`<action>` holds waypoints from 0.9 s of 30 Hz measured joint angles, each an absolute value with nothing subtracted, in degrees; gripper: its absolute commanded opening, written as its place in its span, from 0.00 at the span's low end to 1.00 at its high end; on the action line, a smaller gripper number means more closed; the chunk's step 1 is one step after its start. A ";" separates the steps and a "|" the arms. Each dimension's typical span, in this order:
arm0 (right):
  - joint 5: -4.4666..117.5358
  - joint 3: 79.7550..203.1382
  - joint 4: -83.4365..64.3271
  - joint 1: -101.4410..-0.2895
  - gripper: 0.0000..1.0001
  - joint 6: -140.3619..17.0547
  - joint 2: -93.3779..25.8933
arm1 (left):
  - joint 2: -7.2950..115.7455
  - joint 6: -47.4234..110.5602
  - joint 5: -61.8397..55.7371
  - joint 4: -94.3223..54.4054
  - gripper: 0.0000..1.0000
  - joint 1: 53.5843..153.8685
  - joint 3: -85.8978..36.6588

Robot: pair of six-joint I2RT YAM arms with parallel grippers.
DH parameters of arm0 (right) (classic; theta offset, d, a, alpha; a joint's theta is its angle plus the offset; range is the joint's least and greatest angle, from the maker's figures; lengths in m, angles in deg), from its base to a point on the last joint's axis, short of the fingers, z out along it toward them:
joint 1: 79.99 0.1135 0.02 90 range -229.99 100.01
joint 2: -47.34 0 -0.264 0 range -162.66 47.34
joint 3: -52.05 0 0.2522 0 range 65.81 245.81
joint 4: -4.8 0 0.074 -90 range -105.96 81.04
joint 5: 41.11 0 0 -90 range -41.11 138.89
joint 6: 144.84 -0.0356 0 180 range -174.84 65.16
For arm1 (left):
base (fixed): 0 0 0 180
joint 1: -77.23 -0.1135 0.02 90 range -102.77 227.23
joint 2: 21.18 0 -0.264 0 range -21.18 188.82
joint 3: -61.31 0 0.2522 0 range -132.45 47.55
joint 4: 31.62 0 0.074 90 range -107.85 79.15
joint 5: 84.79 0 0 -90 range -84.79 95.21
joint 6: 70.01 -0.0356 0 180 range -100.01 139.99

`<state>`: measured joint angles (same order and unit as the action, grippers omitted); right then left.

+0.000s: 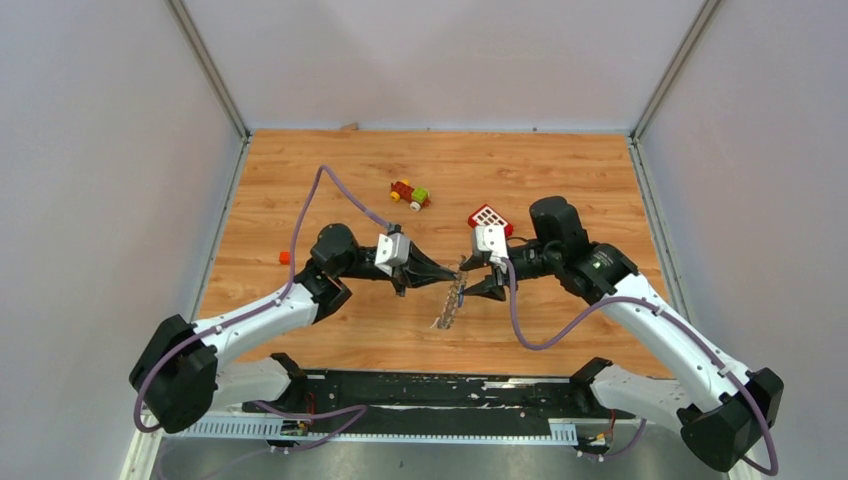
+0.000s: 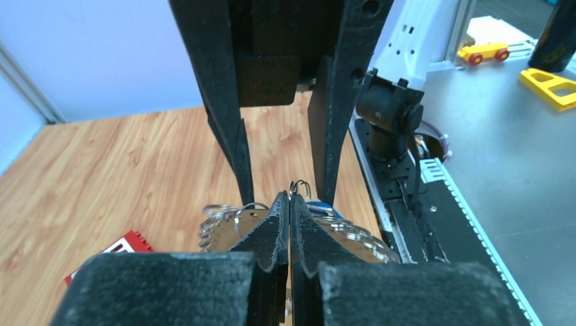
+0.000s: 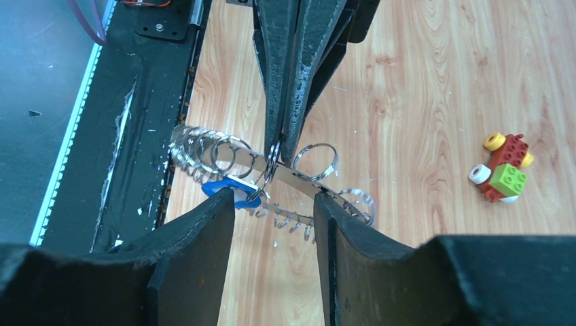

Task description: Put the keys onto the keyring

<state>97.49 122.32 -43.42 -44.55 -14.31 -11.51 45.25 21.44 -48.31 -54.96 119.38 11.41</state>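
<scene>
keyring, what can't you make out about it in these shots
- Top view: keyring too small; single keys indistinguishable.
- Left wrist view: the shut left gripper covers its middle.
- Right wrist view: blue-headed piece partly behind a finger of the right gripper; threaded or not, unclear.
- Dark key: not identifiable anywhere.

We list: keyring (image 1: pixel 452 298) between left gripper (image 1: pixel 450 272) and right gripper (image 1: pixel 470 281) | toy (image 1: pixel 410 194) behind keyring, on table (image 1: pixel 330 180) | block (image 1: pixel 489 218) right of toy.
</scene>
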 measured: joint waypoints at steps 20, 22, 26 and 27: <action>101.40 122.48 -43.39 -44.94 0.33 -15.33 -12.41 | 47.37 28.63 -48.26 -67.52 0.00 119.20 15.63; 101.32 122.59 -43.39 -44.94 0.32 -15.35 -12.41 | 47.64 28.63 -48.26 -67.57 0.00 119.18 15.80; 100.97 122.80 -43.37 -45.10 0.28 -15.42 -12.23 | 47.79 28.63 -48.26 -67.72 0.00 119.18 16.44; 100.95 122.83 -43.35 -45.18 0.27 -15.46 -12.17 | 47.88 28.66 -48.26 -67.83 0.00 119.20 16.52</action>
